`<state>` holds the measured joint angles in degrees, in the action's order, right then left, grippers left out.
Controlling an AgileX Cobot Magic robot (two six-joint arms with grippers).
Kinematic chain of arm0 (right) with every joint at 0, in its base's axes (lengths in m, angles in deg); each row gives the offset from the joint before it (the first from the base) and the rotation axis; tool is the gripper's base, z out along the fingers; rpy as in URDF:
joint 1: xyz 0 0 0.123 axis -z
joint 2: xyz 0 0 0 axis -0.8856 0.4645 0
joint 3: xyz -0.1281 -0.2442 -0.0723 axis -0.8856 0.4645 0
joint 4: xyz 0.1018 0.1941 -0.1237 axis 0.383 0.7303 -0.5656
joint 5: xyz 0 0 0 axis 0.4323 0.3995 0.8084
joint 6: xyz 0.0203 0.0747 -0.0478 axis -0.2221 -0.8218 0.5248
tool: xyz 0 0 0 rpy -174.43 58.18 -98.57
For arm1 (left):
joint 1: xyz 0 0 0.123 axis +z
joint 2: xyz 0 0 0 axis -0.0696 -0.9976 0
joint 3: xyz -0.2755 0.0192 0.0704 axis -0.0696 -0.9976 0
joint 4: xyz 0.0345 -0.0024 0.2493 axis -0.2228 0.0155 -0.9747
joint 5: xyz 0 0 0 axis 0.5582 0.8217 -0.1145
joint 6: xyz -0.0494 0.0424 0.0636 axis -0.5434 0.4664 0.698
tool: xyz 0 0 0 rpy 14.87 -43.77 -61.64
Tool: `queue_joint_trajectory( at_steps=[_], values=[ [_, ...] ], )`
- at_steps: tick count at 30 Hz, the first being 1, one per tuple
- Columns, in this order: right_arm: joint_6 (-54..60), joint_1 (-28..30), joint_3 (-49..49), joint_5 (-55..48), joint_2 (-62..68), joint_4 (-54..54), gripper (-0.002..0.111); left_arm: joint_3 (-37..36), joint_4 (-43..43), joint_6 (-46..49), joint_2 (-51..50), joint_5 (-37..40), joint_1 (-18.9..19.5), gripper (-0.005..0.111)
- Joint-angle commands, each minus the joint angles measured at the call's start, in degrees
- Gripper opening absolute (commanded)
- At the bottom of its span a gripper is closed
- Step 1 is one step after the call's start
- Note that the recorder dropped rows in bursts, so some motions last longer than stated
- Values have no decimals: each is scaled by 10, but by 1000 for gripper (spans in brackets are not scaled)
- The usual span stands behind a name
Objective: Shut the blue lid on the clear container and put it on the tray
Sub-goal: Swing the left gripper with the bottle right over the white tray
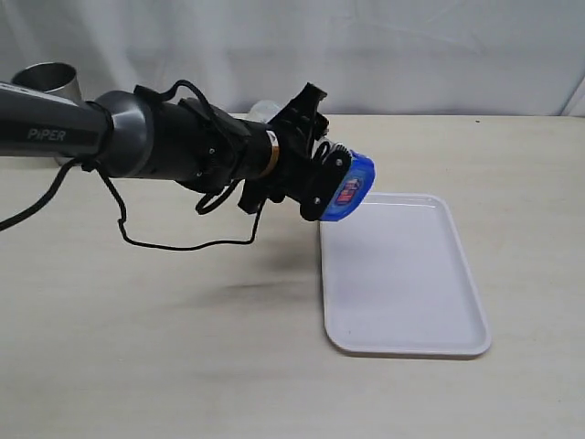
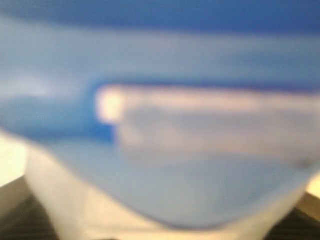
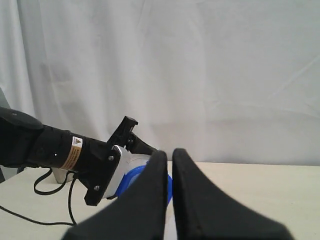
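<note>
My left gripper is shut on the clear container, held tilted in the air over the far-left corner of the white tray. The blue lid with its red label sits on the container's mouth and faces the tray. The left wrist view is a blur filled by the blue lid, with the container's pale body beneath it. In the right wrist view my right gripper is shut on nothing, off to the side; past it I see the blue lid and the container's body in the left gripper.
A grey steel cup stands at the back left behind the left arm. The arm's black cable hangs low over the table. A white curtain closes off the back.
</note>
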<state>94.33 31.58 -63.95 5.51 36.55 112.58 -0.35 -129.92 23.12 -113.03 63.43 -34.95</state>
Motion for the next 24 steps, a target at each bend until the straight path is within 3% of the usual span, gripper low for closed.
queue_joint_trajectory(
  at_steps=[1, 14, 24],
  values=[
    [-6, -1, 9, 3, -2, -1, 4, 18, -9, 26, 1, 28, -23, 0],
    [-14, -1, 9, 1, -2, -1, 4, 20, -9, 195, 1, 93, -77, 0],
    [-14, -1, 9, -2, -2, -1, 4, 20, -9, 224, 1, 195, -92, 0]
  ],
)
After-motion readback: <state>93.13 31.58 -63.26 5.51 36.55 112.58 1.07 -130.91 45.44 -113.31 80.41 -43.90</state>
